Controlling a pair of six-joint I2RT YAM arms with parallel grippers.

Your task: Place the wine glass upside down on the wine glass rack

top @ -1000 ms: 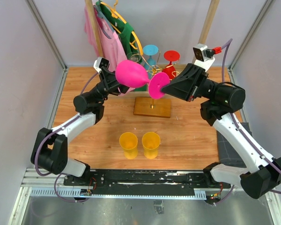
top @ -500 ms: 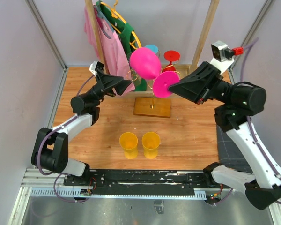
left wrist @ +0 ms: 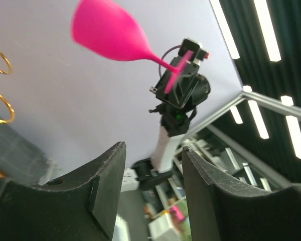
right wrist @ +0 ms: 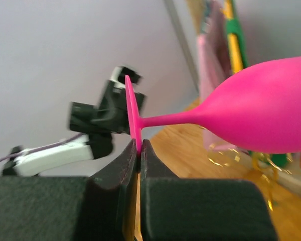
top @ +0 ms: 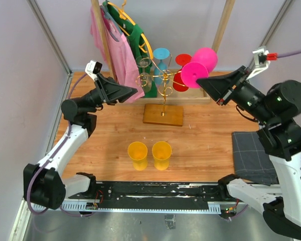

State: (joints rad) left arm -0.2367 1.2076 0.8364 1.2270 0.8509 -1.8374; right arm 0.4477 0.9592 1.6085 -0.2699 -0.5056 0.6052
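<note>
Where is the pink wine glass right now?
In the top view the pink wine glass is in the air at back right, its foot pinched in the right gripper, just right of the gold wine glass rack.

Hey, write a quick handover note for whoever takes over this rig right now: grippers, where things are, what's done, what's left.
Left gripper: open and empty, raised to the left of the rack.
Right gripper: shut on the foot of the pink wine glass, held on its side in the air, right of the rack's top.
Wine glass rack: upright on its wooden base; the pink glass is not on it.
Done: glass gripped and lifted.
Left: turn it bowl down, hang it by the foot on the rack, release.
</note>
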